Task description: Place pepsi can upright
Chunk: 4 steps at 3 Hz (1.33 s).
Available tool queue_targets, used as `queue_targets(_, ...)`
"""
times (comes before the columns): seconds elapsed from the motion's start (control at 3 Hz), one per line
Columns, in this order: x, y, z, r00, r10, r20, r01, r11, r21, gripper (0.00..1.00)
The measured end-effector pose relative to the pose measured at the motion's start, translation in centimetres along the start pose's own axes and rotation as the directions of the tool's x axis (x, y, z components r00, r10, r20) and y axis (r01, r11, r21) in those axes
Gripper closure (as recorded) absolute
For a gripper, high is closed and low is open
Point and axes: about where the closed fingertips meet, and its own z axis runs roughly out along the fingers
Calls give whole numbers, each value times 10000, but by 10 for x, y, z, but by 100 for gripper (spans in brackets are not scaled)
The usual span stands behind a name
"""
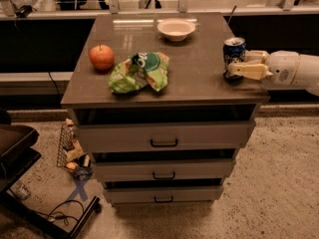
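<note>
The pepsi can (234, 49), dark blue with a silver top, stands upright near the right edge of the brown table top (199, 78). My gripper (233, 67) reaches in from the right on a white arm. Its cream fingers (247, 71) are closed around the lower half of the can, one in front and one behind. The can's bottom is at or just above the table surface; I cannot tell if it touches.
A green chip bag (139, 71) lies in the middle of the table, a red apple (101, 57) at the left, a white bowl (176, 29) at the back. The table is a drawer cabinet with three drawers (163, 142). A black chair base and clutter are on the floor at left.
</note>
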Motion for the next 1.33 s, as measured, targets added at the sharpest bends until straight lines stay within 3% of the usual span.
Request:
queue_targets(0.33, 18, -7, 1, 9977, 664, 164, -663, 9978, -48, 100)
queue_targets(0.67, 14, -6, 0, 9977, 665, 164, -664, 9978, -50, 84)
queue_targets(1.33, 14, -6, 1, 9977, 665, 164, -664, 9978, -53, 38)
